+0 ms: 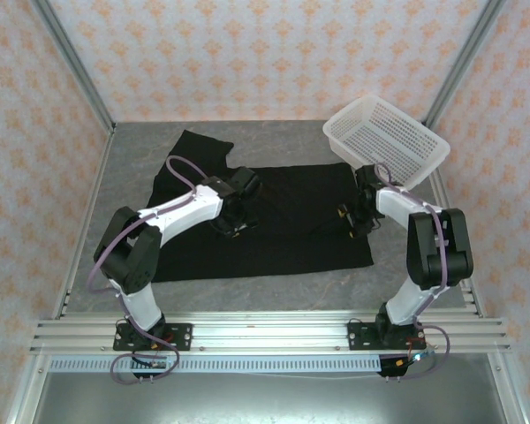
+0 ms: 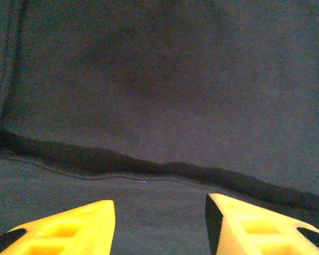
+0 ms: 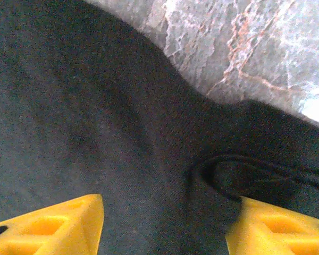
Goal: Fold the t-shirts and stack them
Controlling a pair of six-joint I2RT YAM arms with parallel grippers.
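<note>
We note the table point(image 1: 124, 177) carries 1 black t-shirt point(image 1: 287, 225), spread flat at its middle. Risk, in our judgement: jaws catch 1 layer only or drag cloth, skewing the fold. The left gripper point(image 1: 232, 231) hangs low over the shirt's left-centre, the right gripper point(image 1: 352, 223) by its right edge. Both stand parted, nothing pinched.
</note>
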